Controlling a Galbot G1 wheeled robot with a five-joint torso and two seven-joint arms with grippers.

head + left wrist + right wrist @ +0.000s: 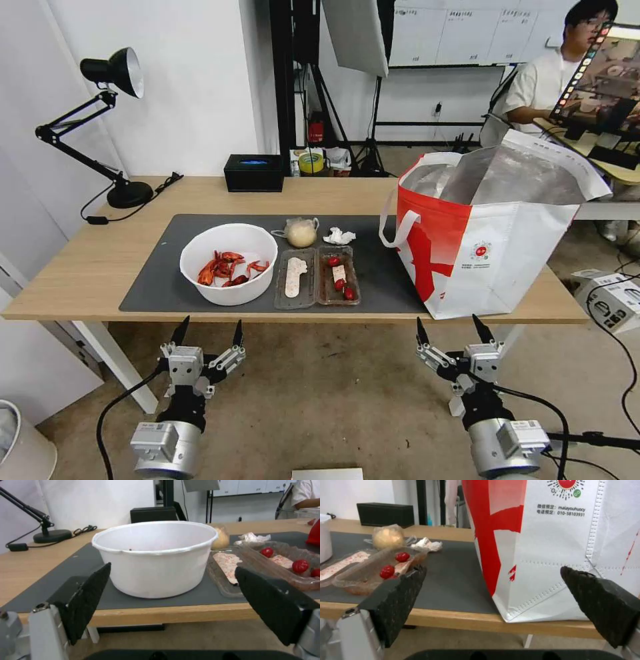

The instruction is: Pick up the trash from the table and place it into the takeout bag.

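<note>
A white round bowl [229, 264] [156, 557] of red crayfish shells sits on the dark mat of the table [87, 260]. Beside it lies a clear hinged tray [317, 277] [266, 565] [370, 572] with red-white scraps. Behind the tray are a knotted clear bag [301, 233] [388, 538] holding a beige lump and a crumpled tissue [339, 236] [426, 545]. The red-and-white takeout bag [490, 247] [553, 542] stands open at the table's right end. My left gripper [208, 331] [173, 600] hangs open in front of the table edge, facing the bowl. My right gripper [452, 329] [493, 597] is open in front of the bag.
A black rectangular box [253, 173] sits at the table's back edge, and a black desk lamp [107, 127] with its cable stands at the back left. A white bin [23, 443] is on the floor at the left. A person sits at another desk behind the bag.
</note>
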